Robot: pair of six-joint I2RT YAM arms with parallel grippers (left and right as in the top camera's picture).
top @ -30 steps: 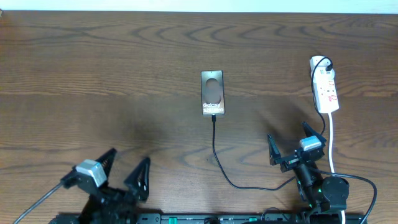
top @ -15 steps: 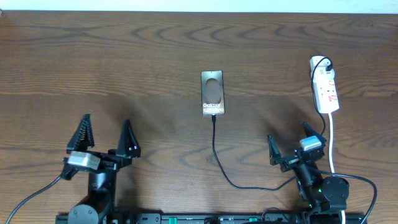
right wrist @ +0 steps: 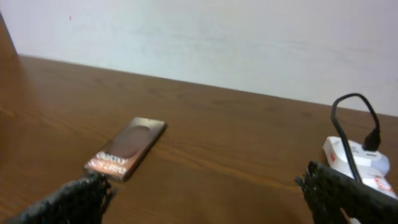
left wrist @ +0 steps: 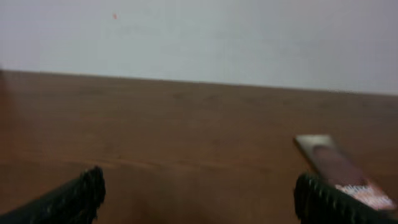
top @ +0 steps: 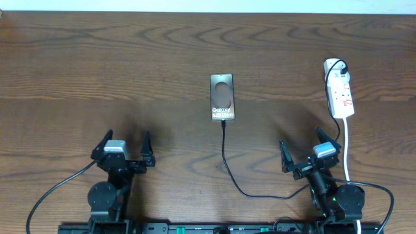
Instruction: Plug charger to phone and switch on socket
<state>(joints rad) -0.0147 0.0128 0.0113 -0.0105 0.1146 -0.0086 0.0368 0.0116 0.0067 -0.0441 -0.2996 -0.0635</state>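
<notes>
A brown phone (top: 221, 97) lies flat and face up near the middle of a dark wooden table (top: 97, 65), with its "Galaxy" lettering at the end nearest the robot. The charger (top: 225, 162), a thin black cable, meets the middle of that near end. From there it runs toward the robot and curves off to the phone's right. Whether its tip is fully seated cannot be told.

The white socket (top: 340, 96) lies well to the right of the phone, level with it and parallel to it. Its white cord (top: 345, 149) trails back toward the robot. The switch position is too small to read.

The left gripper (top: 126, 138) sits nearer the robot than the phone and off to its left, jaws spread wide and holding nothing. The right gripper (top: 301, 139) sits nearer the robot and to the phone's right, jaws also wide apart and empty.
</notes>
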